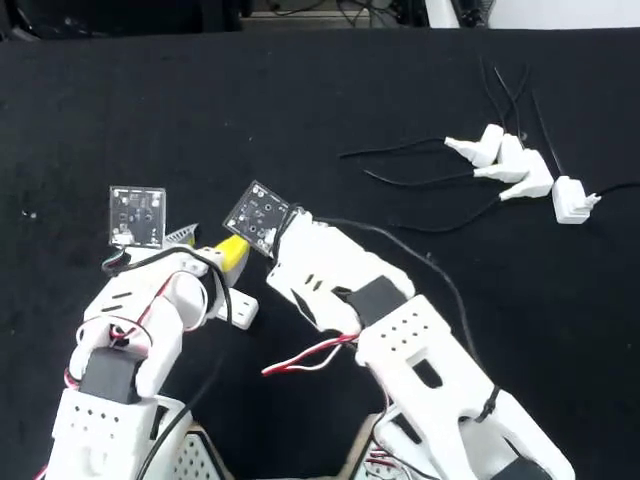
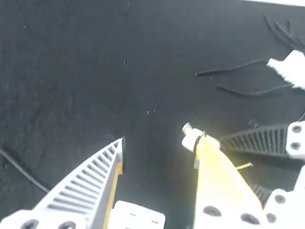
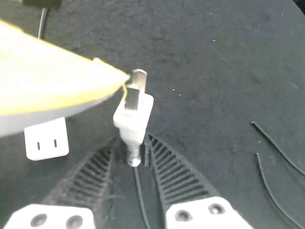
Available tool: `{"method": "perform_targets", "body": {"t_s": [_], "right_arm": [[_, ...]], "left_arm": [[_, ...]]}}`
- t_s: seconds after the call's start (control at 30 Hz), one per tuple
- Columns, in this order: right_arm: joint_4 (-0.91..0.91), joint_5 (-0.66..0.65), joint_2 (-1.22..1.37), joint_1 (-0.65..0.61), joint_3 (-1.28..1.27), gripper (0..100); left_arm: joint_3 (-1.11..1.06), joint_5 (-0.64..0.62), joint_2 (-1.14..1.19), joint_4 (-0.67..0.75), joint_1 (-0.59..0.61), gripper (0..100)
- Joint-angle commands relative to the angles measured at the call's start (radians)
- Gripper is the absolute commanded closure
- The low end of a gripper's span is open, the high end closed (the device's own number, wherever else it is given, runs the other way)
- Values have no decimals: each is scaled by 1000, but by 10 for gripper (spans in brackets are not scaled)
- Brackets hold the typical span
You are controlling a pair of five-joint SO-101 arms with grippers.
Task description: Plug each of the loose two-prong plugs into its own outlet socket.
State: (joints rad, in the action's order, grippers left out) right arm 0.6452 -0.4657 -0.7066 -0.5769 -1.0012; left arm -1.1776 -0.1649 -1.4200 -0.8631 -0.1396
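Far left on black cloth-covered table [image 1: 60, 120]: noted small square dark board with pale rim [image 1: 137, 215] atop white left arm. Just right of it, found left gripper [image 1: 207, 243] spread wide, nothing pinched: one grey ribbed finger [image 2: 90, 181], one yellow-faced finger [image 2: 217, 176]. Spotted flat white square outlet socket block with two slots [image 1: 243, 310] lying on cloth beneath that claw, near base of its fingers in left wrist view. Logged yellow fingertip touching metal prongs of white two-prong plug [image 3: 134, 110]. Found said plug pinched at its narrow neck by right gripper [image 3: 133, 145], dark ribbed fingers pressed in on either side, prongs pointing away from claw. Plug near socket block but apart from it, not inserted; held clear of cloth. Traced thin black cable [image 1: 430, 260] from plug, curving alongside white right arm. Noted second small square dark board [image 1: 257, 217], tilted, over right claw. Farther right, well apart from both arms: counted cluster of three loose white plugs [image 1: 500, 160] lying against one another, thin black leads [image 1: 420, 182] trailing leftward and toward far edge. Just beside cluster, at far right, small white box-shaped piece [image 1: 570, 200] with its own black lead.
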Motion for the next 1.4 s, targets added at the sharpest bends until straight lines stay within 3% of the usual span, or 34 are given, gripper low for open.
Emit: {"method": "perform_targets", "body": {"t_s": [0.0,0.17,0.4,0.63,1.37], "right_arm": [[-25,11,-42,-17,4,988],[-20,11,-44,-18,7,988],[51,9,-50,-91,36,988],[130,11,-50,-92,117,988],[135,110,-51,-98,231,988]], "left_arm": [[84,-20,-9,21,-15,751],[59,-11,0,46,-36,748],[-153,110,-2,276,-24,751],[-202,112,-6,276,93,751],[-226,110,-8,239,90,751]]}}
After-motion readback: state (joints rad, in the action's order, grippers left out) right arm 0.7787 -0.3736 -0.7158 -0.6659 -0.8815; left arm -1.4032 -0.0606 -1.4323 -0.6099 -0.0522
